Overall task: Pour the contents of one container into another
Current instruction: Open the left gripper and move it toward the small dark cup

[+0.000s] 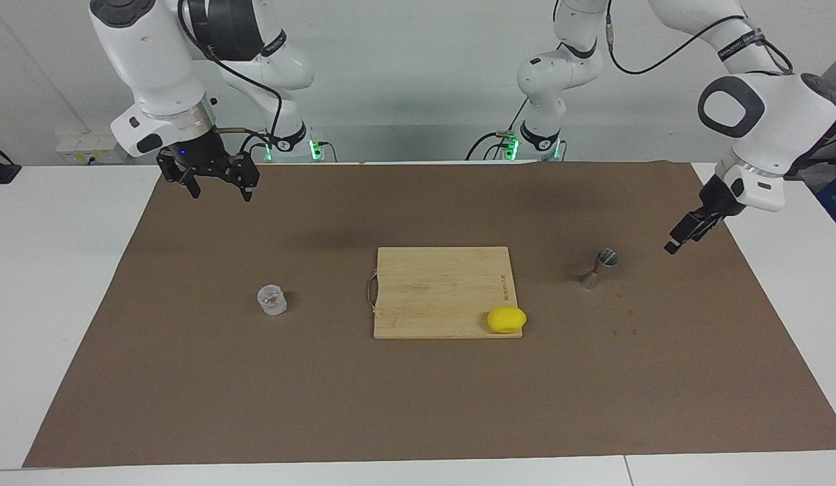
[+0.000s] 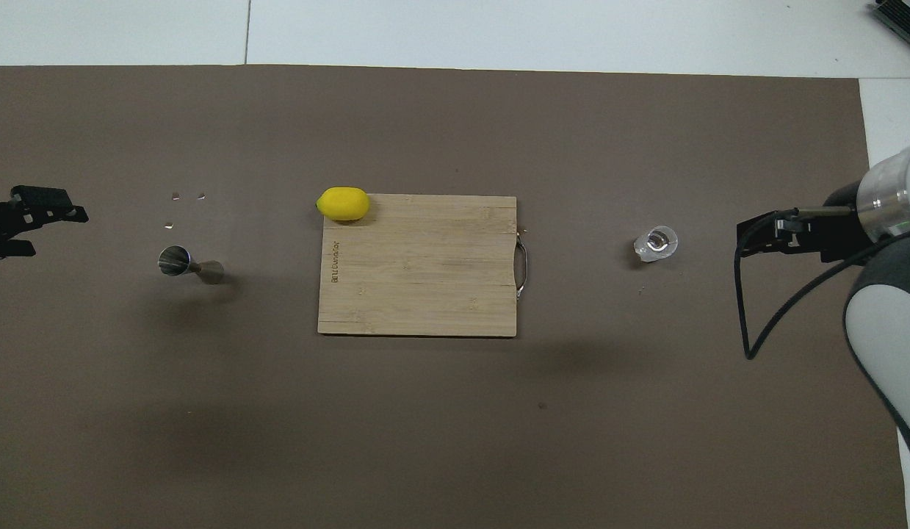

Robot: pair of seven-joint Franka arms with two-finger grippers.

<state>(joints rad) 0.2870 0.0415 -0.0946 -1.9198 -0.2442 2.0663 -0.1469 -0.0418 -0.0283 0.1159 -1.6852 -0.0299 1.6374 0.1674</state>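
1. White table point(image 1: 40, 270) under a broad brown mat point(image 1: 188, 378), pale wall past the arm bases; clock directions below read off the facing view.
2. At mat centre: wooden cutting board point(image 1: 444, 290), with a lemon point(image 1: 506, 319) on its 5 o'clock corner, overhanging the edge a little.
3. At 9 o'clock from the board, toward the right arm's end: glass tumbler point(image 1: 272, 300), upright on the mat, well apart from the board, untouched. Contents impossible to make out.
4. At 3 o'clock from the board, toward the left arm's end: metal jigger point(image 1: 598, 268), standing on the mat with its open cone up, likewise untouched.
5. At 11 o'clock from the tumbler: right gripper point(image 1: 218, 194), raised over the mat's right-arm end, fingers spread wide, holding nothing.
6. At 2 o'clock from the jigger: left gripper point(image 1: 681, 237), up in the air over the mat's end edge, near the jigger but clear of it. Seen edge-on here; from overhead, fingers parted and empty.
7. Progress, judged from the layout: barely begun. Nothing grasped, nothing lifted, nothing poured.
8. Left to do, by the look of it: close on the tumbler, carry it past the board to the jigger, tip it over the jigger's narrow mouth.
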